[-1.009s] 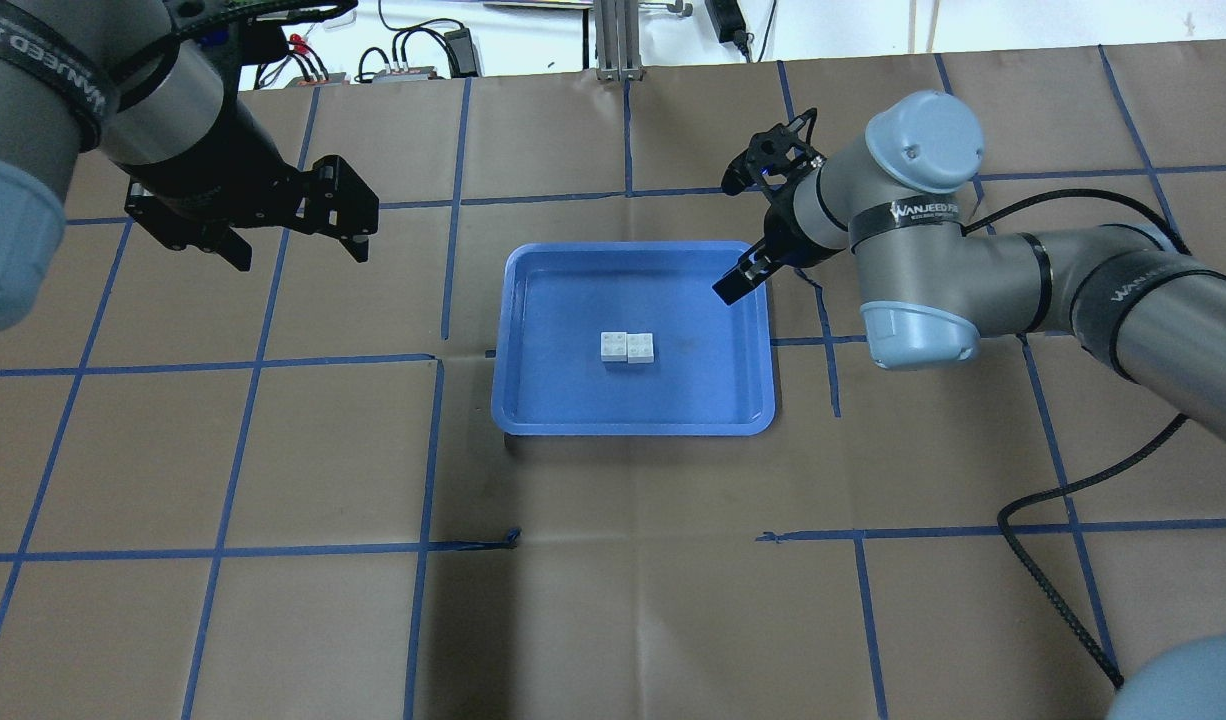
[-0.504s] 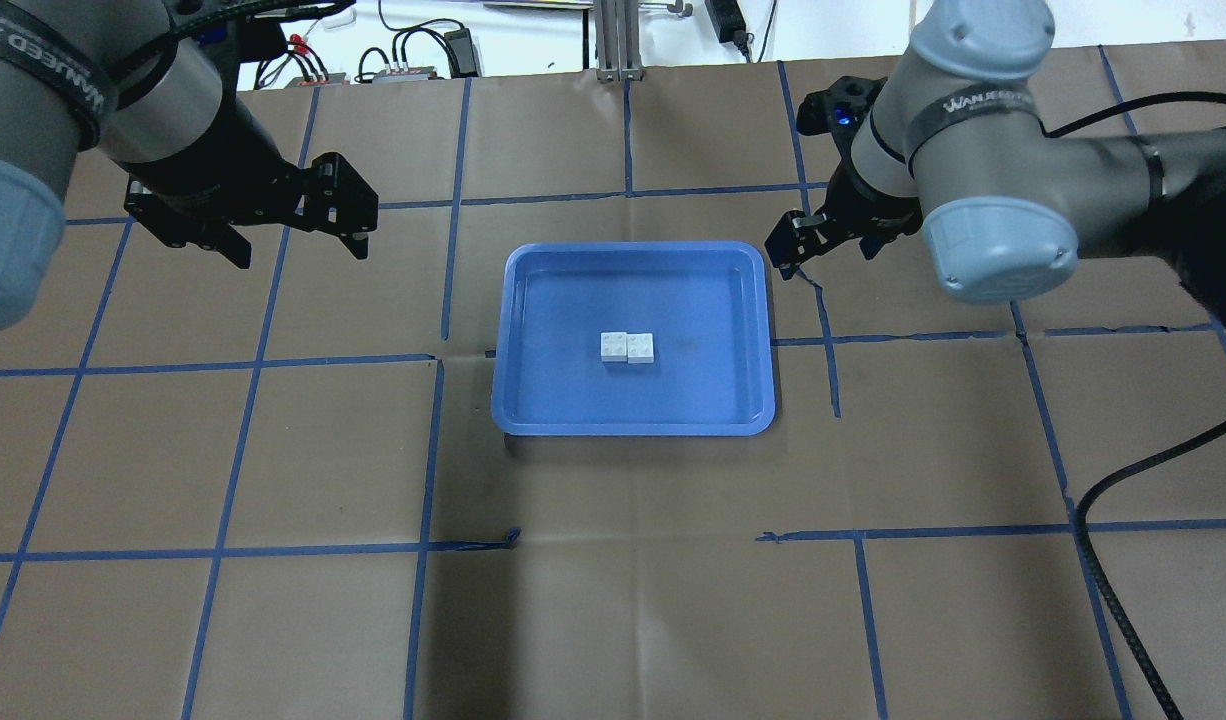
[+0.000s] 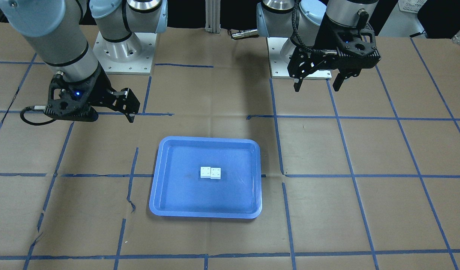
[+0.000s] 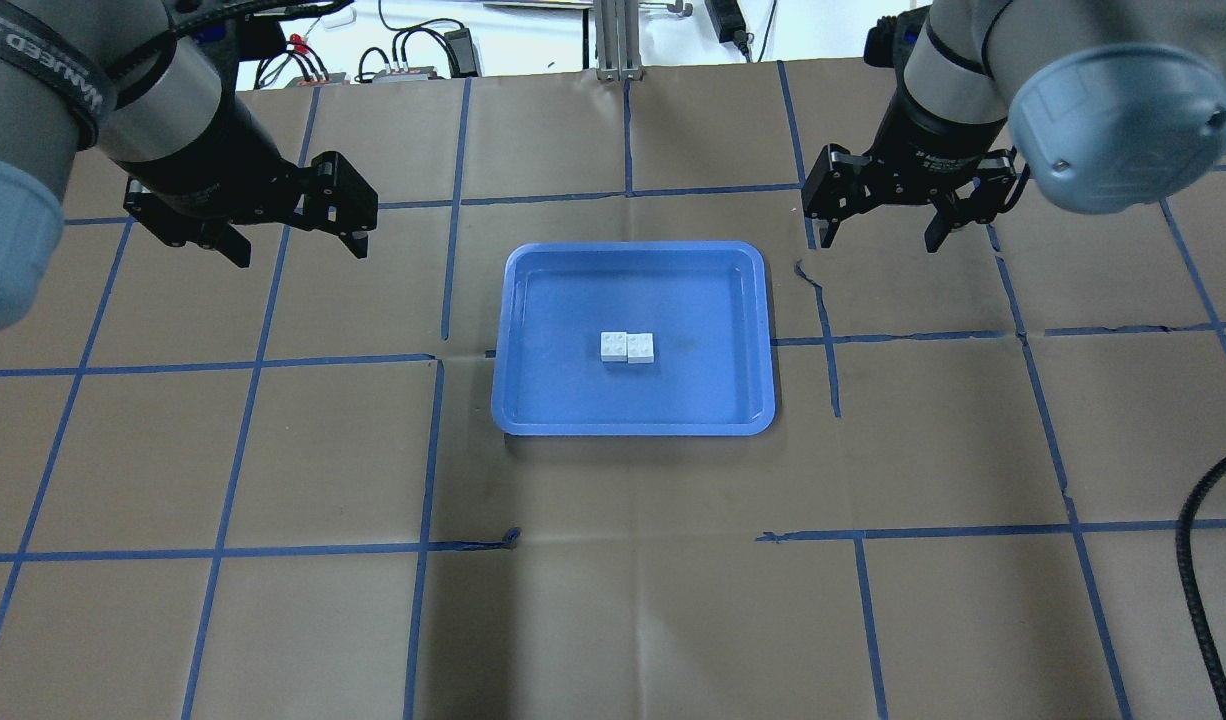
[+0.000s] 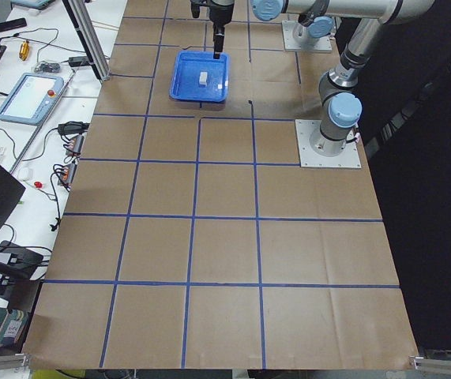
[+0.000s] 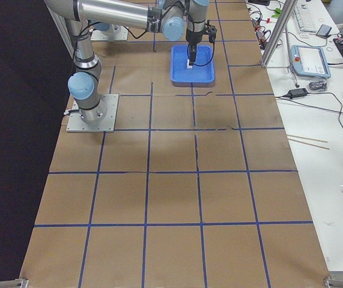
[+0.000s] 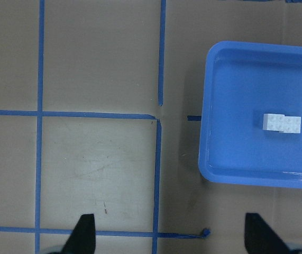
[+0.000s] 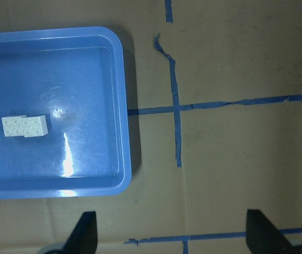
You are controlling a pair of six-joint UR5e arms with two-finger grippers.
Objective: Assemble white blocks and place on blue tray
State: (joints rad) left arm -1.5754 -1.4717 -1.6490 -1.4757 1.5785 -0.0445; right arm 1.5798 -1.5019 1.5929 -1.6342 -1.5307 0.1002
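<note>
Overhead view of a table (image 4: 613,600) covered in brown paper and marked into squares by blue tape lines (image 4: 273,363).

In the upper left of the frame, the left gripper (image 4: 298,250) hangs above bare paper. Its two black fingers are spread wide and there is nothing between them. It is well apart from the tray.

In the centre of the frame lies the blue tray (image 4: 633,428), flat on the paper with its long sides running across the picture. Near the middle of the tray floor sit the white blocks (image 4: 627,347), studs facing up. The two are pressed together side by side, and the right one is set slightly lower in the frame than the left. They read as one joined piece, though the pictures are too small to confirm that they are truly locked together.

In the upper right of the frame, the right gripper (image 4: 883,240) hovers over bare paper just past the tray's upper right corner. Its fingers are also spread apart and hold nothing.

Judging from this layout, the task looks essentially complete. The blocks are together and resting inside the tray, and neither gripper touches them. Nothing obvious is left to do beyond parking the arms.
</note>
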